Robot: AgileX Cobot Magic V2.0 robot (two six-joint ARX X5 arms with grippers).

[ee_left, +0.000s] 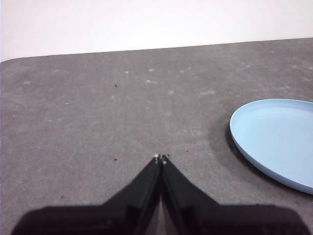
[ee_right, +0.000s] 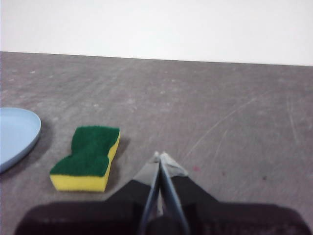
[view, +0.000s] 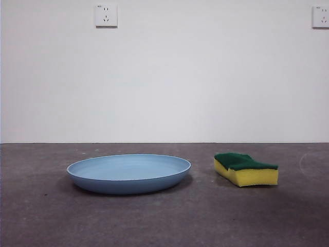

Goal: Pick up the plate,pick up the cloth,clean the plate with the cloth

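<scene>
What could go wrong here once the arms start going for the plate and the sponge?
1. The plate lies flat and shallow on the table, so its low rim may slip from the left tool, which is shut and must open first.
2. The sponge is soft foam; the right tool, also shut, could squash it or nudge it away.
3. Plate and sponge lie near each other, so both arms may crowd together.

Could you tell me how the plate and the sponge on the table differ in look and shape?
The plate is round, wide and shallow, while the sponge is a small, thick block with wavy sides. The plate is one light blue throughout; the sponge is yellow foam with a dark green layer on top. Both rest flat on the grey table, apart from each other, and neither claw touches them.
</scene>
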